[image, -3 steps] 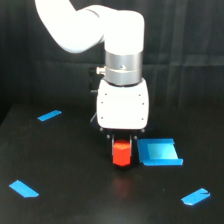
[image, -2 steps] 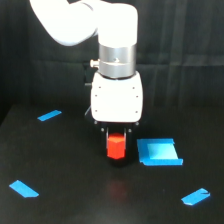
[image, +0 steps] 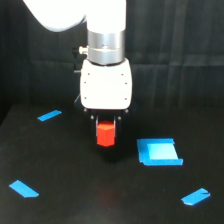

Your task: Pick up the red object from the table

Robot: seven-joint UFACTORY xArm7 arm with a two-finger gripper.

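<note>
The red object (image: pixel 105 135) is a small stubby red-orange block held between the fingers of my gripper (image: pixel 105 134), under the white wrist housing. The gripper is shut on it and holds it clear above the black table (image: pixel 70 165); a faint reddish reflection shows on the tabletop below. The fingers are visible on both sides of the block, below the housing.
A larger flat blue square piece (image: pixel 159 151) lies on the exterior view's right of the block. Small blue strips lie at the back left (image: pixel 49 115), front left (image: pixel 23 188) and front right (image: pixel 195 196). A dark curtain hangs behind the table.
The arm has risen and shifted toward the exterior view's left with the red object in the gripper; the block has come up off the table.
</note>
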